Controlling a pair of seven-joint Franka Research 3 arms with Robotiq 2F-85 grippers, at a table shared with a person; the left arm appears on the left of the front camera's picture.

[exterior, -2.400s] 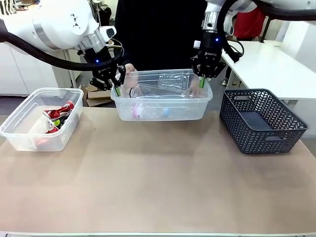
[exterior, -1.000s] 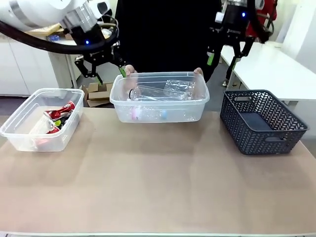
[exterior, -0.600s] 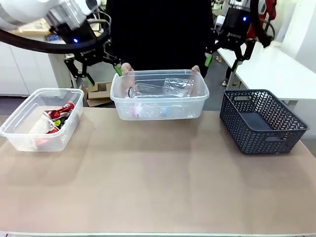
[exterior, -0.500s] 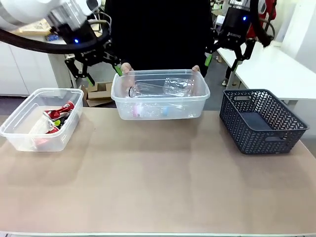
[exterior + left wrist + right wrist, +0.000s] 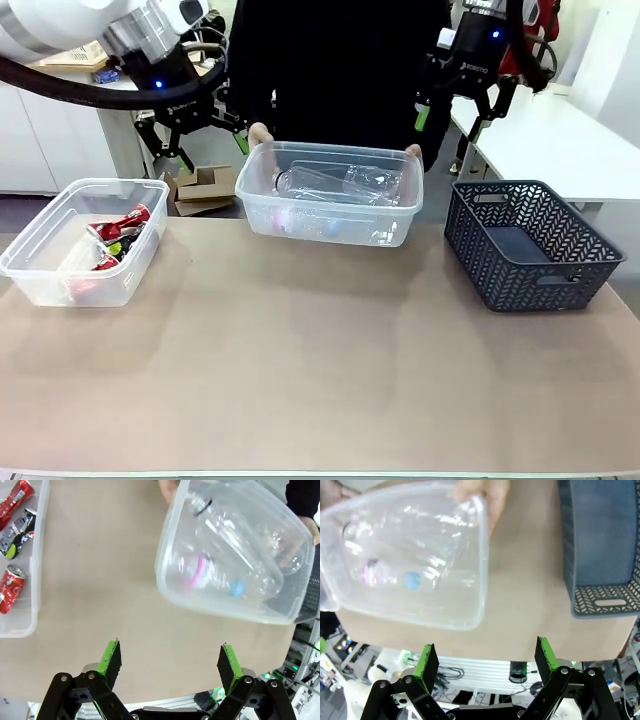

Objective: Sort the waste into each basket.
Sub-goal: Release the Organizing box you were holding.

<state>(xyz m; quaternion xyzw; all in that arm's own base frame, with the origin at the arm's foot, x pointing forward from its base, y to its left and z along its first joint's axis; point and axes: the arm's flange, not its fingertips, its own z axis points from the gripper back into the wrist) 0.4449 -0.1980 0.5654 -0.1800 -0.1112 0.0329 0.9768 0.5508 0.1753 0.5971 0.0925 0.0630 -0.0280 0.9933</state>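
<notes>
Grippers both hang above the bench's far edge with fingers spread wide and nothing between them. Left gripper [image 5: 195, 140] sits up beyond the far-left part of the bench; in its own wrist view [image 5: 169, 662] the green pads [image 5: 111, 659] stand well apart over bare tabletop. Right gripper [image 5: 455, 100] hovers high past the far edge, right of the middle; its wrist view [image 5: 486, 661] shows the same wide gap.

Between them, a person's hands hold a clear tub [image 5: 330, 195] lifted off the bench and tilted, one hand [image 5: 260, 135] at its left rim and the other [image 5: 413, 153] at its right rim. Neither gripper touches it; the left one is just to its left and higher, the right one above and right of it. Inside the tub lie clear bottles [image 5: 345, 183], crumpled, with a pink label [image 5: 197, 565] and a blue cap [image 5: 235, 587] showing through the wall.

A second tub [image 5: 45, 265] rests near the bench's left edge, well apart from both grippers. It holds red cans [image 5: 120, 225], some crushed, plus a dark can with a yellow-green patch [image 5: 15, 530].

A dark grey lattice basket [image 5: 530, 245] stands at the right edge, below and to the right of the right gripper.
</notes>
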